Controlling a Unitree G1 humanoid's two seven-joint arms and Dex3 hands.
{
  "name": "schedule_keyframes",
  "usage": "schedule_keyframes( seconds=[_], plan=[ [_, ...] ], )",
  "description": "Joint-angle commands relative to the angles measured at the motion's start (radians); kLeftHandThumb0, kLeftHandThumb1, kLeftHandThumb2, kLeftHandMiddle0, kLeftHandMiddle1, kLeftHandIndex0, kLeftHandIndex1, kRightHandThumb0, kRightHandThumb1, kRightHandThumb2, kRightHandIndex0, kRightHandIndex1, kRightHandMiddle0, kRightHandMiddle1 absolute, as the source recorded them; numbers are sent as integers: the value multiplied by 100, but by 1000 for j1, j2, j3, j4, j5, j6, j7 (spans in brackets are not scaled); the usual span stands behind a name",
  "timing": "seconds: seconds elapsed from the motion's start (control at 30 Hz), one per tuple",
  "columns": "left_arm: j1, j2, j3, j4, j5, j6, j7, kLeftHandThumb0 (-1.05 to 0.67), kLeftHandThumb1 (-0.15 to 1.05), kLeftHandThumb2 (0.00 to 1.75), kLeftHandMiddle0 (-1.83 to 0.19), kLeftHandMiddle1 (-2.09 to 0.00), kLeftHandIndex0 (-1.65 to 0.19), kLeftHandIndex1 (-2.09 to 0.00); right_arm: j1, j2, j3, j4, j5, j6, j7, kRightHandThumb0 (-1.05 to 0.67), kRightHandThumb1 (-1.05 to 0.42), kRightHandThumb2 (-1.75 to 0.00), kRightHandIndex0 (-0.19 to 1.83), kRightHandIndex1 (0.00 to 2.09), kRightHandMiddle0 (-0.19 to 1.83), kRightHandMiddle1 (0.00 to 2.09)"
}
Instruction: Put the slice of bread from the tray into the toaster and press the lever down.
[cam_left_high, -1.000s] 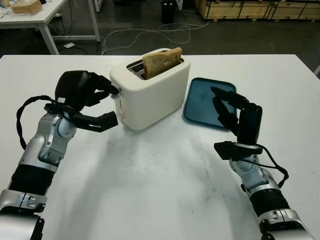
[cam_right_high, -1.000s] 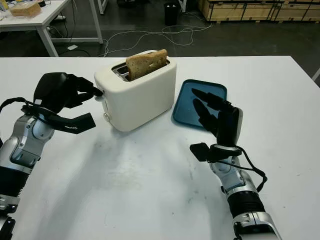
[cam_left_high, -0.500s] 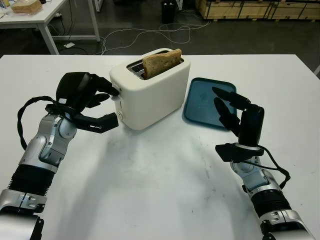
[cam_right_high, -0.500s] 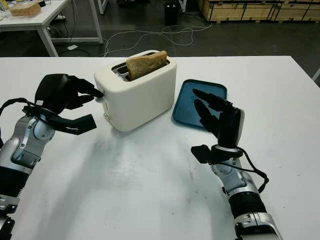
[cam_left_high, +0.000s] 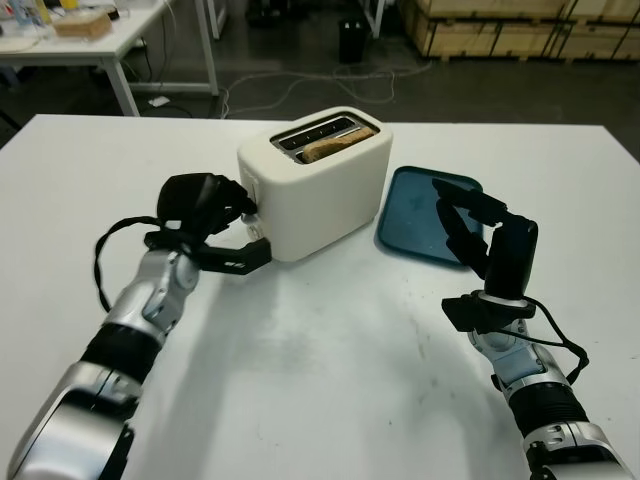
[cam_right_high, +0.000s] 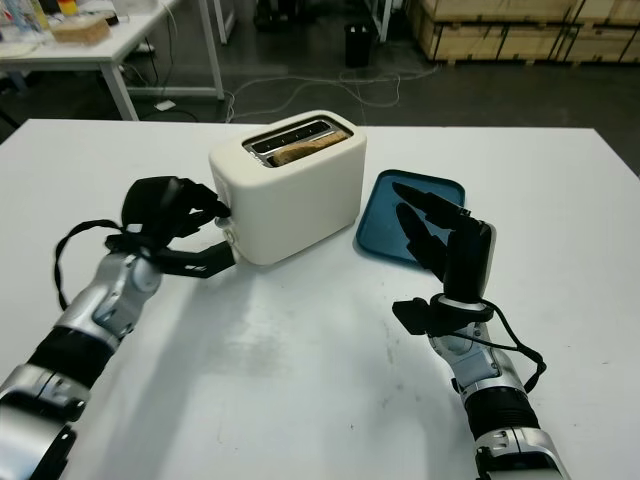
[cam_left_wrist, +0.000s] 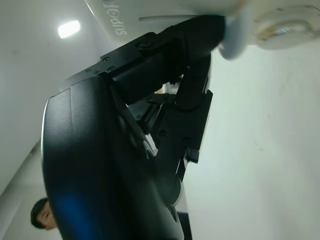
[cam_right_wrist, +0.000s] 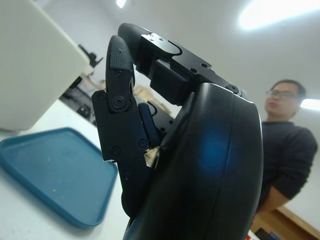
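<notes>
On the white surface (cam_left_high: 320, 380), mid-far, the cream toaster (cam_left_high: 318, 186) sits angled — long axis running near-left to far-right, slots on top. Bread slice (cam_left_high: 335, 147) is sunk low in the nearer slot, only its top edge showing above the rim, so the lever looks at or near the bottom of its travel.

Blue tray (cam_left_high: 425, 212) lies just right of the toaster, bare, tilted the same way.

Left hand (cam_left_high: 205, 205) is pressed up against the toaster's near-left end face, where the lever and knob sit. Its fingers (cam_left_high: 240, 200) are curled down over the lever; in the left wrist view the fingertip is in contact with a pale lever tab (cam_left_wrist: 234, 37), round knob (cam_left_wrist: 292, 32) just beside it. Holding nothing as such — pushing, not gripping. The lever lies directly under the fingers, travel straight down the end face, so this hand is the one that matters.

Right hand (cam_left_high: 490, 250) stands upright near-right of the tray, open, empty, well apart from the toaster — idle.

Room: plenty of bare surface near and to the left for the left arm to back out; tray edge is on the far side of the toaster from it, no obstruction. Judgement: task about done, remaining concern is whether the lever has latched.
</notes>
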Motion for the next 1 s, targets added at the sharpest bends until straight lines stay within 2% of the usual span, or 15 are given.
schedule_keyframes(
  seconds=[0.0,0.07,0.13,0.17,0.23,0.33,0.4,0.43,0.53,0.6,0.63,0.7,0.8,0.9,0.97],
  plan=[
    [81,-256,-239,342,105,55,-171,-15,92,7,-90,-93,-118,-2,21,-19,-27,-15,50,-57,18,-38,-92,-27,119,10,105,0],
    [78,-296,-266,382,109,61,-188,-15,92,7,-108,-47,-112,-1,29,-24,-34,-23,56,-52,25,-38,-92,-26,118,9,105,0],
    [75,-312,-279,408,106,53,-189,-17,92,6,-113,-37,-112,-2,33,-27,-38,-26,55,-47,28,-39,-92,-26,117,8,105,0],
    [75,-312,-282,416,105,45,-180,-17,92,7,-115,-36,-113,-2,35,-26,-40,-30,54,-42,29,-39,-92,-27,117,8,105,0],
    [69,-306,-283,422,100,42,-179,-15,92,6,-98,-86,-120,-5,37,-23,-42,-34,53,-40,34,-40,-92,-27,118,8,105,0],
    [63,-277,-286,392,87,46,-182,-15,92,8,-98,-67,-112,-1,34,-18,-43,-31,46,-47,33,-38,-92,-26,120,8,106,1],
    [77,-243,-280,330,68,41,-162,-13,92,8,-100,-76,-116,-2,29,-15,-43,-23,46,-60,34,-37,-92,-25,120,7,106,1],
    [89,-223,-276,286,58,37,-153,-12,92,7,-91,-108,-122,-6,25,-14,-43,-18,44,-69,32,-37,-92,-25,121,7,106,0],
    [164,-139,-241,35,17,37,-132,-11,92,6,-75,-161,-129,-18,21,-9,-44,-17,37,-69,31,-37,-92,-25,123,7,106,0],
    [234,-72,-210,-188,-7,39,-126,-11,92,6,-75,-171,-110,-64,21,-5,-43,-21,35,-64,32,-38,-92,-25,124,7,106,0],
    [269,-45,-192,-294,-18,38,-115,-10,91,5,-80,-173,-95,-100,21,-4,-42,-23,37,-62,36,-37,-92,-25,125,7,106,0],
    [319,-6,-164,-454,-27,50,-112,-10,90,3,-85,-174,-83,-123,21,-1,-40,-24,45,-63,47,-37,-92,-24,125,7,106,0],
    [380,28,-119,-635,-22,64,-76,-9,89,1,-89,-163,-97,-90,22,5,-39,-27,57,-63,64,-37,-92,-24,124,6,105,0],
    [416,23,-76,-729,4,75,-19,-10,89,1,-88,-173,-92,-111,21,8,-38,-31,56,-61,70,-39,-92,-24,124,6,106,0],
    [434,8,-49,-770,18,85,8,-11,89,0,-90,-164,-90,-104,20,9,-38,-31,54,-66,71,-38,-92,-25,124,6,106,0]
  ],
)
